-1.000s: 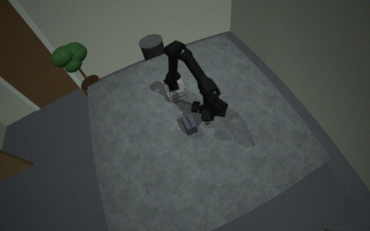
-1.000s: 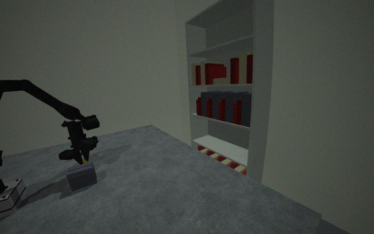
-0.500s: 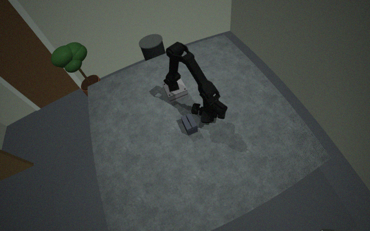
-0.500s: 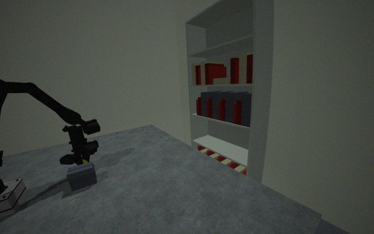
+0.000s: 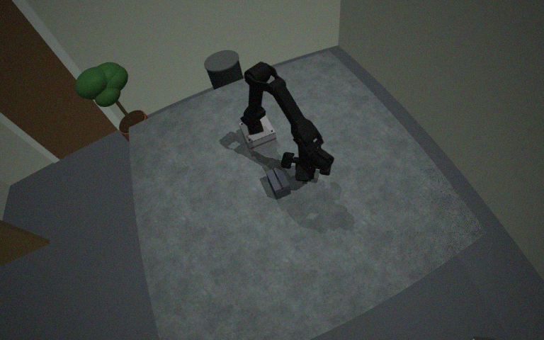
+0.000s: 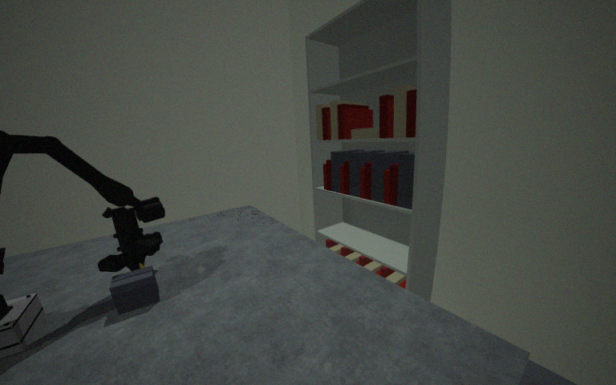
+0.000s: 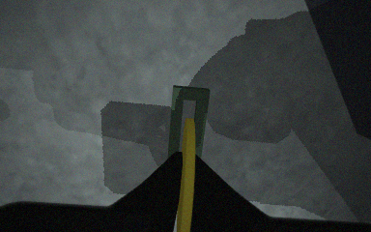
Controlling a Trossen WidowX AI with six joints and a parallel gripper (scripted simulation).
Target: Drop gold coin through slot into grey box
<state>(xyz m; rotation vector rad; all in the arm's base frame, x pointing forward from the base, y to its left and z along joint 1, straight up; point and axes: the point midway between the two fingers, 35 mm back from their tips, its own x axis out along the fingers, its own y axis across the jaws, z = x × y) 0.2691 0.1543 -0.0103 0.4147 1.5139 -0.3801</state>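
Observation:
The gold coin [image 7: 190,137] [image 6: 142,265] stands on edge between my gripper's fingertips. My gripper [image 7: 184,159] [image 6: 135,267] is shut on it, with a black finger against each face. The dark-green holder [image 7: 205,103] lies below, in line with the coin; the far end of its slot shows uncovered. I cannot tell whether the coin's lower edge is still in the slot. The closed grey box [image 5: 282,190] [image 6: 135,293] stands close beside the gripper, its lid slot visible in the top view. Its dark side [image 7: 340,63] fills the upper right of the wrist view.
The arm's white base [image 5: 261,138] [image 6: 20,318] stands on the grey table top [image 5: 224,248] [image 6: 290,318]. Beyond the table are a potted plant [image 5: 106,82], a dark cylinder [image 5: 224,71] and a bookshelf [image 6: 431,149].

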